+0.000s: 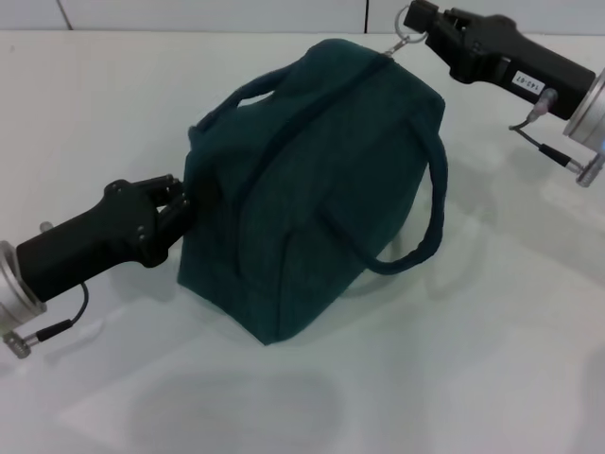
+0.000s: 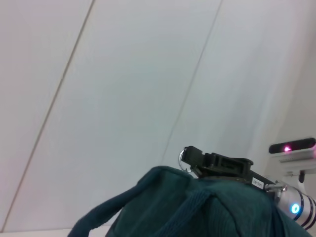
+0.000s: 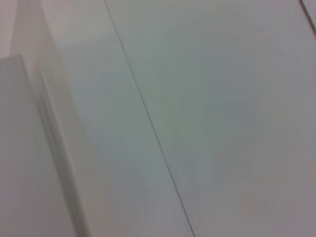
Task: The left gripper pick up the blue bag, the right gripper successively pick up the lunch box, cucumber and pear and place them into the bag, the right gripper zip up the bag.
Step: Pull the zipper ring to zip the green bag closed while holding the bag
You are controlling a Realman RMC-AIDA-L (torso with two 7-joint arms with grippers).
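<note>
the blue bag (image 1: 312, 180) is seen in the head view standing on the white table (image 1: 492, 359), near the middle and a little toward the far side. its zip appears run shut along the top, and one looped handle (image 1: 425, 222) hangs out over the side nearer the right arm, while the other handle (image 1: 250, 95) arches over the top on the left side.

the ring pull (image 1: 408, 28) at the far end of the zip is pinched by the right gripper (image 1: 427, 26), whose claw is closed on it. the left gripper (image 1: 180, 203) is pressed against the near left end of the bag, its claw slightly open against the fabric there.

in the left wrist view only the top of the bag (image 2: 197, 207) is shown, with the right gripper (image 2: 190, 157) and the ring behind it against a pale wall (image 2: 123, 89). nothing but pale surfaces is shown in the right wrist view, neither bag nor claw.
</note>
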